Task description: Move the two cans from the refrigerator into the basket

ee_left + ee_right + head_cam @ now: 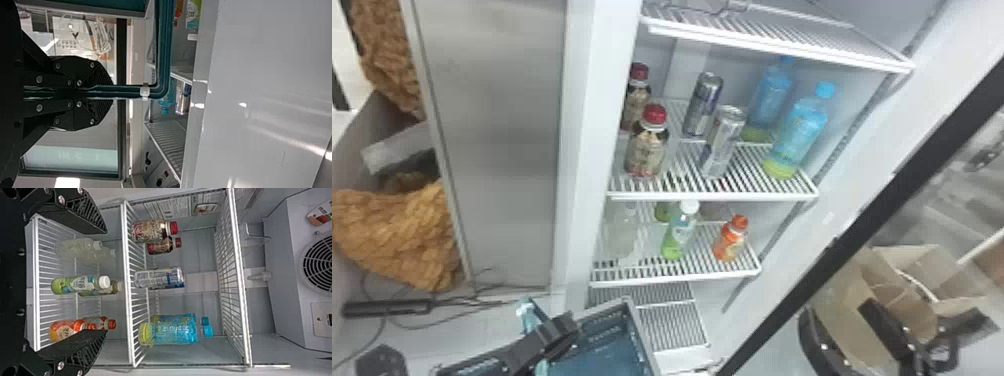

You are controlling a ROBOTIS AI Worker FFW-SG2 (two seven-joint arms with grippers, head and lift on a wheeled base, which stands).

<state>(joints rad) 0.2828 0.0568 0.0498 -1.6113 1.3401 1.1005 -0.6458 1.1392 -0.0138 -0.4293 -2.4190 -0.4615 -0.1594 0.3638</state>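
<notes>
- The two cans, a rear can and a front can, stand upright on a white wire shelf inside the refrigerator, the front one a little nearer the open door's side.
- To their left are two red-capped bottles, one front, one rear; to their right two blue-capped bottles, again front and rear.
- In the right wrist view the front can covers much of the rear one, so it stands in the way from that side.
- Above the cans runs another wire shelf; below them, a lower shelf holds a green bottle, an orange bottle and pale bottles.
- The right gripper faces the shelves, its fingers spread wide with nothing between them.
- The basket sits low before the refrigerator, under the cans' level.
- The left gripper has its fingers pressed together on the basket's teal handle.
- A metal panel rises on the left, with cables on the pale floor and brown shaggy material beyond.
- On the right, past the door's black frame, is what seems an opened cardboard box, though the glass blurs it.
</notes>
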